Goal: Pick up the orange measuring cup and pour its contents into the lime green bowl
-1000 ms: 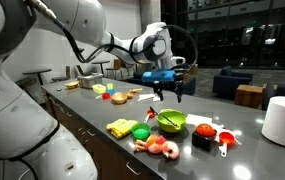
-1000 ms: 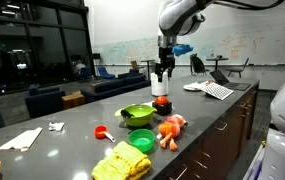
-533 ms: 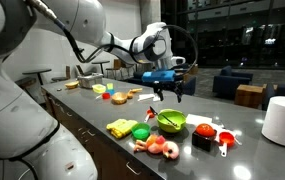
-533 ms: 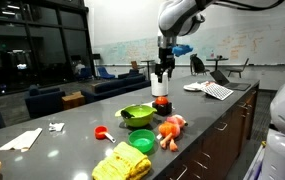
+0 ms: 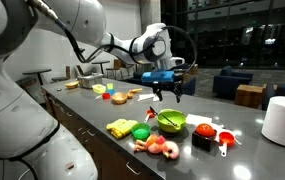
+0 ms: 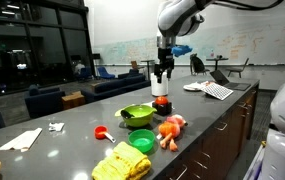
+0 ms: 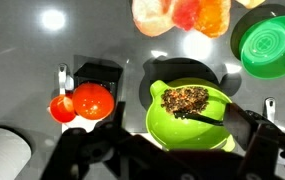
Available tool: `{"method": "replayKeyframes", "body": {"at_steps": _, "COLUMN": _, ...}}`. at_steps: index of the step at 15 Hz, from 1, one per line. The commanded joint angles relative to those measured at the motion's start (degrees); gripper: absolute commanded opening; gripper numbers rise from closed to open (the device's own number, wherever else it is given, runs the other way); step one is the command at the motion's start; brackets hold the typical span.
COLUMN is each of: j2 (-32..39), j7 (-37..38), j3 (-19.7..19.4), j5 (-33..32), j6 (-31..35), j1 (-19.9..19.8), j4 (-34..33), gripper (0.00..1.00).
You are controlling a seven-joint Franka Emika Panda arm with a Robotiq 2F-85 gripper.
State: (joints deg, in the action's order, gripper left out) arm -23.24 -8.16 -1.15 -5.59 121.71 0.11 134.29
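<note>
In the wrist view we find the near rim of the round lime green plastic bowl (image 7: pixel 172 125) behind the dark, blurred fingers (image 7: pixel 250 128) of the gripper (image 7: pixel 154 138). Frame edges cut off a round bright green cup (image 7: pixel 270 40), an orange-pink toy (image 7: pixel 182 12) and a white cylinder (image 7: pixel 2 155).

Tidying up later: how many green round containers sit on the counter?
2: the lime green bowl mid-counter, and a smaller green cup close beside it. More may be hidden.

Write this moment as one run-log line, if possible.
tool: open, empty | position: raised near lime green bowl | contents: dark grains
</note>
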Motion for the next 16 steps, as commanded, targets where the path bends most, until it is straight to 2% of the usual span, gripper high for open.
{"method": "replayKeyframes", "body": {"at_steps": 1, "j2": 2.6, "j7": 0.3, "j3": 1.6, "j5": 2.6, "j6": -1.2, "j1": 2.6, "j4": -1.7, "gripper": 1.00}}
{"method": "replayKeyframes", "body": {"at_steps": 7, "j2": 10.4, "j7": 2.6, "j3": 7.1, "j5": 6.6, "j6": 0.3, "j1": 7.9, "j4": -6.1, "gripper": 1.00}}
{"method": "replayKeyframes", "body": {"at_steps": 16, "j2": 30.5, "j7": 1.1, "j3": 12.0, "j5": 8.8, "j6": 1.5, "j1": 11.4, "j4": -21.4, "gripper": 1.00}}
